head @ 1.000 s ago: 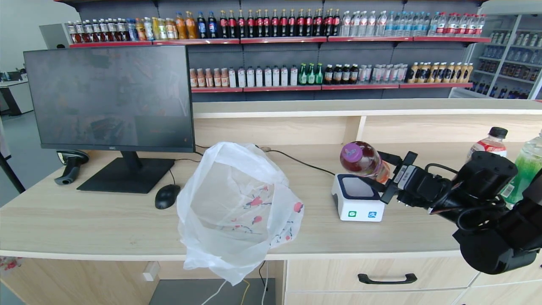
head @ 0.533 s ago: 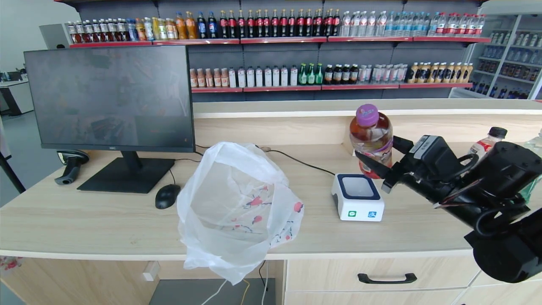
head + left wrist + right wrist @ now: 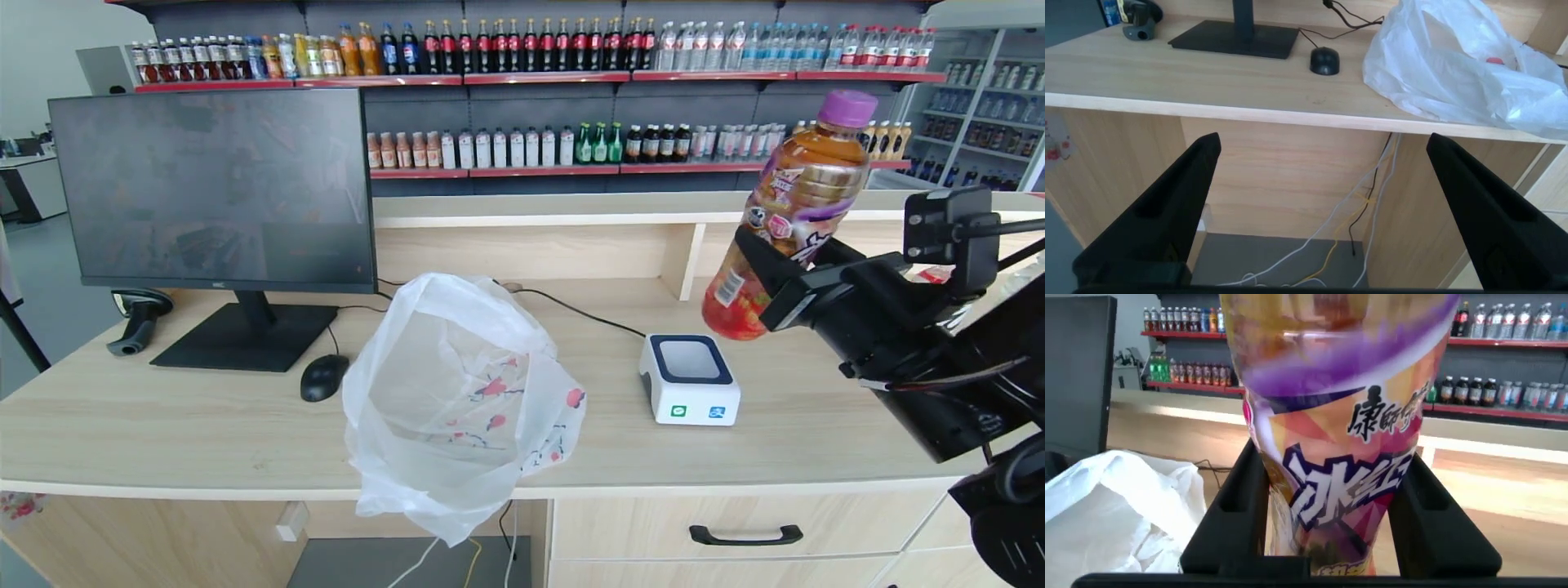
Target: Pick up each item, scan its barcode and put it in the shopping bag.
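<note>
Over counter (image 3: 204, 425), right fingers (image 3: 763, 261) clamp bottle (image 3: 796, 196) (purple cap, tilted).

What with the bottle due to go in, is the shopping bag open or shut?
Open. The shopping bag sits on the counter with its mouth spread wide, inside visible.

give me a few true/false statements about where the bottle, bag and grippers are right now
1. The right gripper is shut on the purple-capped bottle, held off the counter. True.
2. The bottle rests on the barcode scanner. False: it is in the air, above and to the scanner's right.
3. The left gripper is shut. False: its jaws stand wide open, empty.
4. The computer mouse sits on the counter left of the shopping bag. True.
</note>
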Controlling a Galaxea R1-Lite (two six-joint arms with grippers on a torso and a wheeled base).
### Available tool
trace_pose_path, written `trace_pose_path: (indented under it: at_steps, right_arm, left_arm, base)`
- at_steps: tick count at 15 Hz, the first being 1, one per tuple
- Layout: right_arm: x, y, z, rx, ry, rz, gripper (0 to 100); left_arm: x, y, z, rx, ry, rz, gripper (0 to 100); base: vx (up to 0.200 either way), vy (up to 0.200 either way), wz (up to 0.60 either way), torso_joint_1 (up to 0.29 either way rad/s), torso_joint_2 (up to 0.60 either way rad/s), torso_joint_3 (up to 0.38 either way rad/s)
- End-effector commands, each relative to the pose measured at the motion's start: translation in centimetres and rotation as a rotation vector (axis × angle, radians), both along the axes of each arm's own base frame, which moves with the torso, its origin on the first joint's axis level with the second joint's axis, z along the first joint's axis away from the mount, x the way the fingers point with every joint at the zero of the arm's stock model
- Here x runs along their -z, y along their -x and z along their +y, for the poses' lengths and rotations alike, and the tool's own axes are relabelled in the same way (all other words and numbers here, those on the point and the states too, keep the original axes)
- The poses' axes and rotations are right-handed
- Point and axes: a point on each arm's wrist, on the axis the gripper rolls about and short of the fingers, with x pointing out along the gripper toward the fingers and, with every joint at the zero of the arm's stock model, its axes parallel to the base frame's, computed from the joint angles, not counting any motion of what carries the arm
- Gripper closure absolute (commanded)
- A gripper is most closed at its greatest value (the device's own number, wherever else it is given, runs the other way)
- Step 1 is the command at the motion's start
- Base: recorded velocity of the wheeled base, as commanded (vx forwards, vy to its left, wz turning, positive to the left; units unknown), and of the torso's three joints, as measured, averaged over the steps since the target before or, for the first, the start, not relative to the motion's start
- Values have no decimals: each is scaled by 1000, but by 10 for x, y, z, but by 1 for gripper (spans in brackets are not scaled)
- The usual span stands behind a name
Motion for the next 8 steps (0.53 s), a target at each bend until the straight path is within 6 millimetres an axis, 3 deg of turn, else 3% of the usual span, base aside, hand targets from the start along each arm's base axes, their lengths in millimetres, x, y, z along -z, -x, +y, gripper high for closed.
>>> trace_pose_path:
  at_steps: [1, 6, 8]
  right_arm:
    - [-4, 1, 0, 10, -56, 2, 100]
    - [9, 0, -1, 51, -98, 67, 100]
    - [9, 0, -1, 50, -97, 67, 100]
  left_arm:
    - [0, 0, 0, 0, 0, -1, 0]
    - [0, 0, 0, 0, 0, -1, 0]
    - [0, 0, 0, 0, 1, -1, 0]
  base:
    - [0, 0, 0, 0, 0, 0]
    - [0, 0, 0, 0, 0, 0]
    - [-200, 0, 0, 5, -7, 2]
